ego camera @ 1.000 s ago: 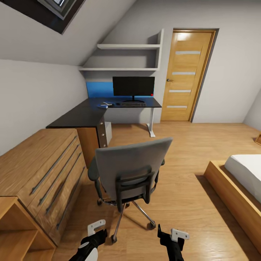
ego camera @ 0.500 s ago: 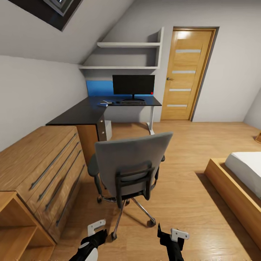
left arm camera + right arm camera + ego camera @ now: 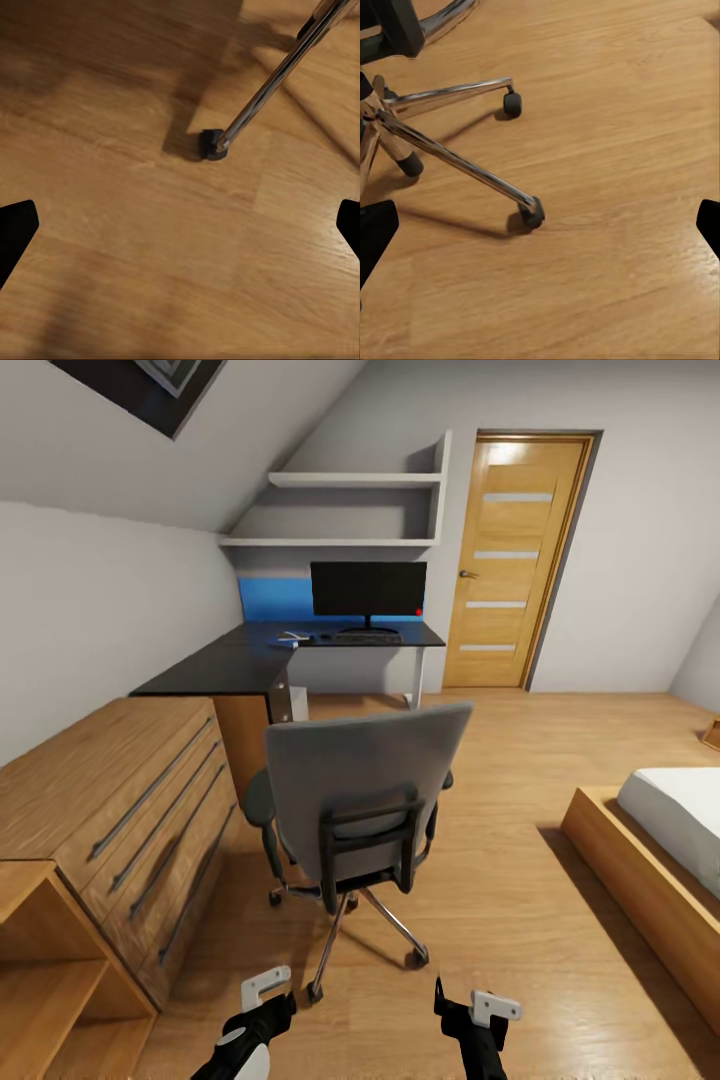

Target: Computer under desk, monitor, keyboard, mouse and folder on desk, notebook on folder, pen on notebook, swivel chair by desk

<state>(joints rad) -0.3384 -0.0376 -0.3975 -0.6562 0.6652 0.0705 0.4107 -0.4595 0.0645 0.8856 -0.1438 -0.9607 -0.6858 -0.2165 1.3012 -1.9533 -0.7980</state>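
Note:
The grey swivel chair (image 3: 360,790) stands mid-floor with its tall back toward me, so its seat and the folder are hidden. Beyond it is the L-shaped black desk (image 3: 215,670), carrying the black monitor (image 3: 368,590) and the keyboard (image 3: 362,640) in front of it. Small items (image 3: 293,639) left of the keyboard are too small to name. A sliver of the light computer (image 3: 298,703) shows under the desk. My left gripper (image 3: 262,1000) and right gripper (image 3: 468,1002) hang low behind the chair, both open and empty. The chair's chrome legs and castors (image 3: 212,144) (image 3: 532,214) lie below them.
A low oak drawer cabinet (image 3: 110,810) runs along the left wall, close to the chair. An oak bed frame with a white mattress (image 3: 660,840) is on the right. The oak door (image 3: 512,560) is shut beyond the desk. Oak floor lies between chair and bed.
The whole view has shifted a little as the camera sank lower. The chair has shifted up in view, while both grippers keep their places relative to me.

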